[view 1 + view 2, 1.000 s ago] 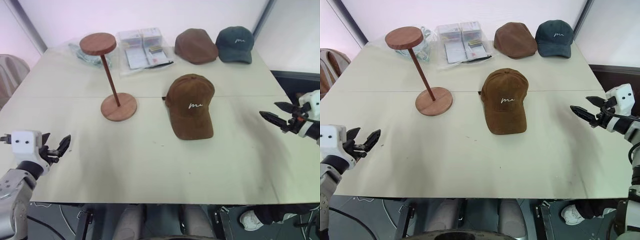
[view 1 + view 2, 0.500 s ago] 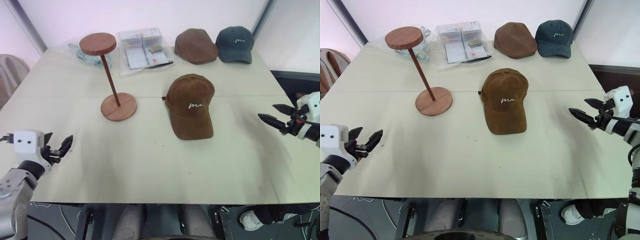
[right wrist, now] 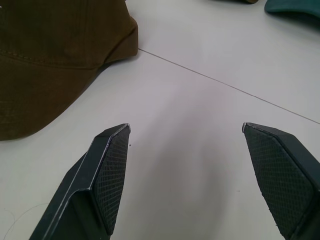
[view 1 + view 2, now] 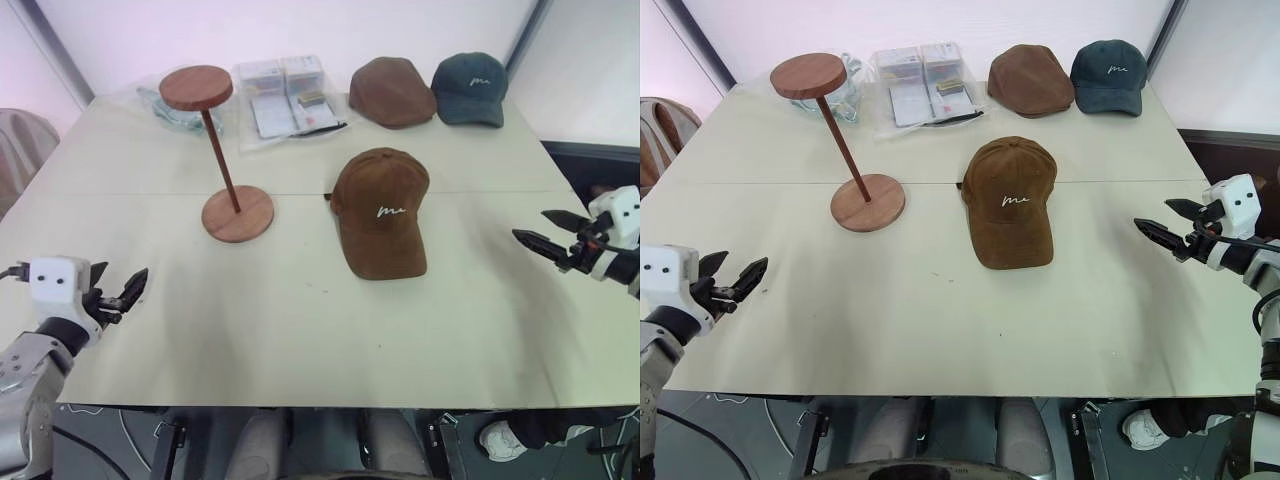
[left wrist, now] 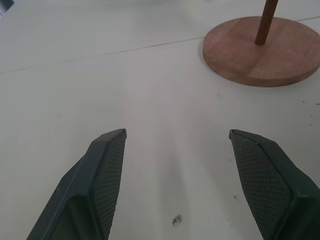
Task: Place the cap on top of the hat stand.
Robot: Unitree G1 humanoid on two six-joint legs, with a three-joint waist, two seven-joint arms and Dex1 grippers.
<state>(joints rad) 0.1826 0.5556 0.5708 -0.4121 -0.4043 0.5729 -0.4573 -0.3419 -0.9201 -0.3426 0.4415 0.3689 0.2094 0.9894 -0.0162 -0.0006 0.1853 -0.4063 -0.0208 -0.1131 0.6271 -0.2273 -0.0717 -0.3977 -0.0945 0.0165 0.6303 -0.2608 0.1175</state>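
Brown cap (image 4: 381, 212) flat on table (image 4: 300, 320) beside hat stand (image 4: 222, 150), both tools spread, empty

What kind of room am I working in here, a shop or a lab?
Likely a lab or test booth, not a shop: a bare pale table boxed in by plain white panels, set with a hat stand, three caps, including the task's cap, and bagged packets.

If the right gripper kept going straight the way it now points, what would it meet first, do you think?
Probably the brown suede-like cap with white script: the open right gripper aims toward its near side across bare table, though it may pass just beside it.
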